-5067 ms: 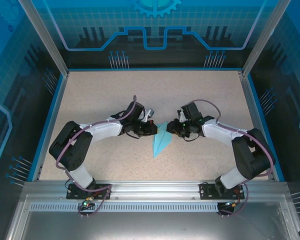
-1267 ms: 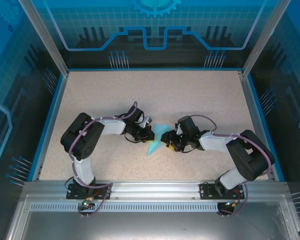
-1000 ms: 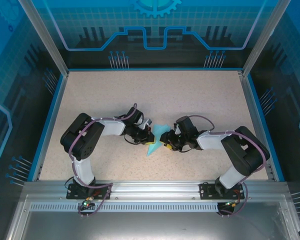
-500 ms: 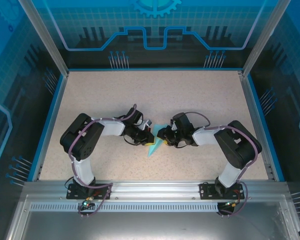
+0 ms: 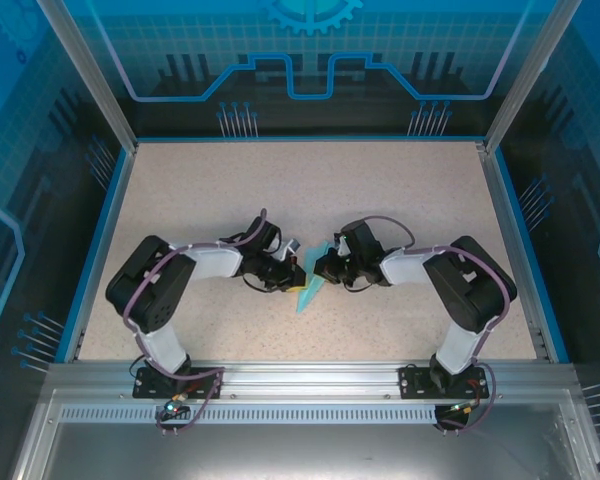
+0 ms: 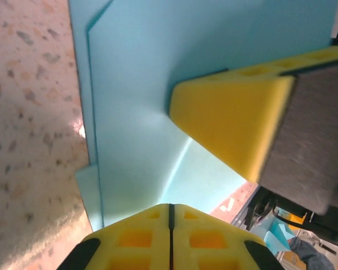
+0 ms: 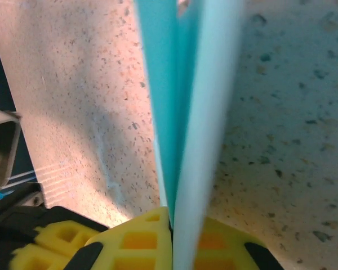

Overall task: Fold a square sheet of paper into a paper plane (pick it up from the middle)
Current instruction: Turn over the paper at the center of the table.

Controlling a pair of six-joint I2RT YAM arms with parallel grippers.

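top: paper plane [image 5: 308, 292] sits mid-table [image 5: 400, 190], nose toward the near edge; left gripper [image 5: 298, 272] and right gripper [image 5: 322, 268] meet at its far end | left wrist: left gripper closed empty against the light-blue fold | right wrist: right gripper pinching the paper's upright folded edge

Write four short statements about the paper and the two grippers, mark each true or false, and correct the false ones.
1. The right gripper is shut on the light-blue paper. True.
2. The paper is an unfolded flat square. False: it is folded, with layered edges and a crease.
3. The paper sits at the far-left corner of the table. False: it is near the middle, between the two grippers.
4. The left gripper has its jaws closed. True.
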